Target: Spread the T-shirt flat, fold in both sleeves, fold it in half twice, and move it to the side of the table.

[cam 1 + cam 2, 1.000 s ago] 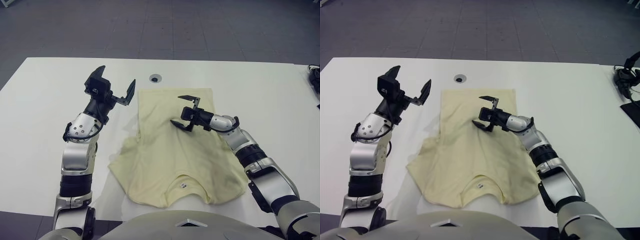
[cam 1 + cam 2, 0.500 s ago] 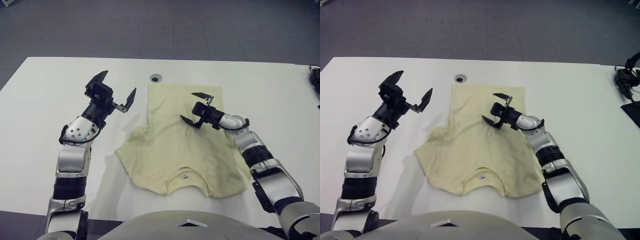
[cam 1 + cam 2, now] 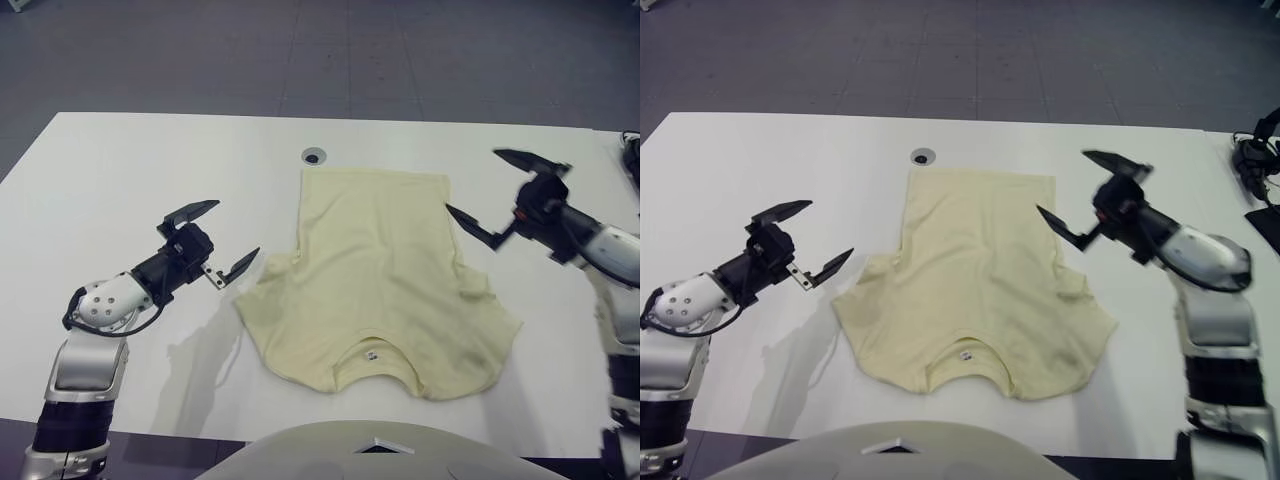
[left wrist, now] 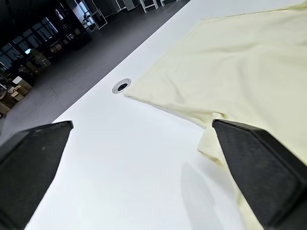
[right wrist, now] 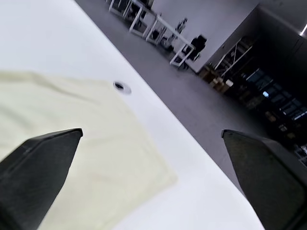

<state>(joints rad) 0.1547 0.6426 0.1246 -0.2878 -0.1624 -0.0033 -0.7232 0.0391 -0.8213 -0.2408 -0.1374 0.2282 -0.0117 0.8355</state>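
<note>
A pale yellow T-shirt (image 3: 375, 270) lies on the white table (image 3: 120, 160), collar (image 3: 370, 355) toward me and hem at the far side. Its body is mostly flat. The left sleeve (image 3: 268, 272) is bunched in against the body, and the right sleeve (image 3: 478, 290) is wrinkled. My left gripper (image 3: 226, 233) hovers open just left of the shirt's left sleeve, holding nothing. My right gripper (image 3: 480, 185) is open and empty above the shirt's far right edge. The left wrist view shows the shirt (image 4: 240, 62) between its dark fingers (image 4: 259, 163).
A round cable hole (image 3: 313, 156) sits in the table just beyond the hem. Black gear with cables (image 3: 1250, 160) lies at the table's far right edge. Bare table surface stretches to the left and right of the shirt.
Both grippers have moved outward: the right from over its middle to its right edge, the left down toward the near left. The shirt's right side lies wider.
</note>
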